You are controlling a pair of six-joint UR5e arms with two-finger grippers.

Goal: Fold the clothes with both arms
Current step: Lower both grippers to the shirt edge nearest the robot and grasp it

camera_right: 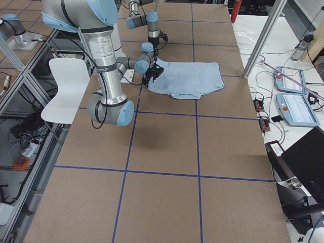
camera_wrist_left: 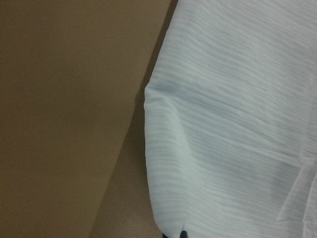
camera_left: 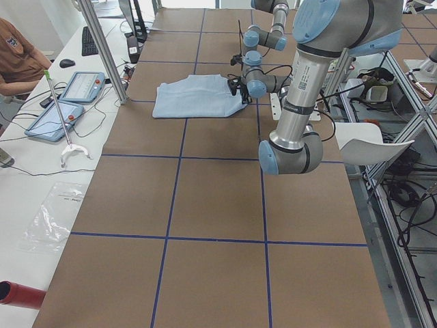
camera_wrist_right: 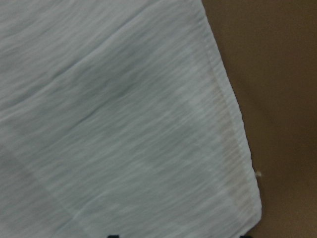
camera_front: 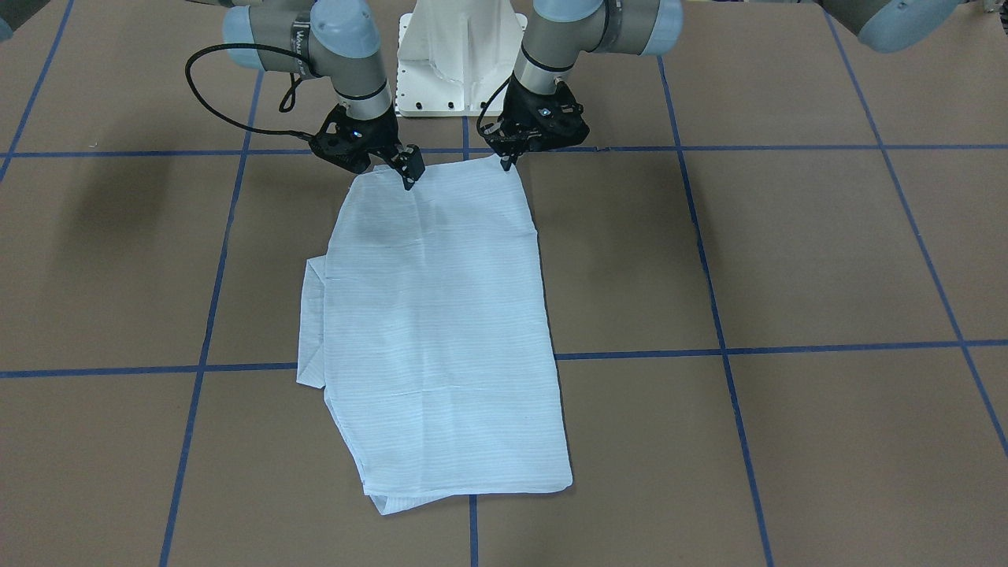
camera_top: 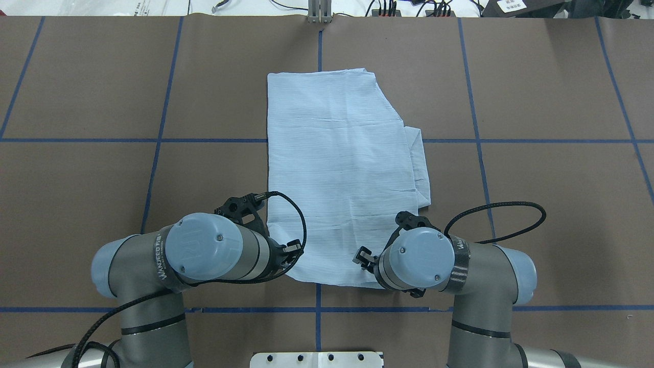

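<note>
Nearest the robot, the shirt (camera_top: 337, 168) had its near hem just ahead of the white pedestal (camera_top: 317, 359), w/ both grippers down on that hem. L gripper (camera_front: 507, 162) sat at the hem's L corner. Its jaws looked closed to one tip, pinching the cloth edge, which humped up slightly beside it. R gripper (camera_front: 409, 168) rested on the hem a bit in from the R corner, jaws apart. Its two tips showed well apart at the bottom of the R wrist view, w/ flat cloth between them and no hold on it.

L arm (camera_top: 204, 253) & R arm (camera_top: 434, 263) mirrored each other: elbows out to the sides, wrists bent inward toward the centre, grippers angled down & fwd.

Further out, the shirt ran flat & lengthwise away from the robot on the brown table (camera_top: 552, 204), folded to a long panel & crossing one blue tape line (camera_top: 76, 139). Mid-length, a folded-under layer (camera_top: 420, 174) stuck out on the R side. The far end stopped short of the table's far edge.
</note>
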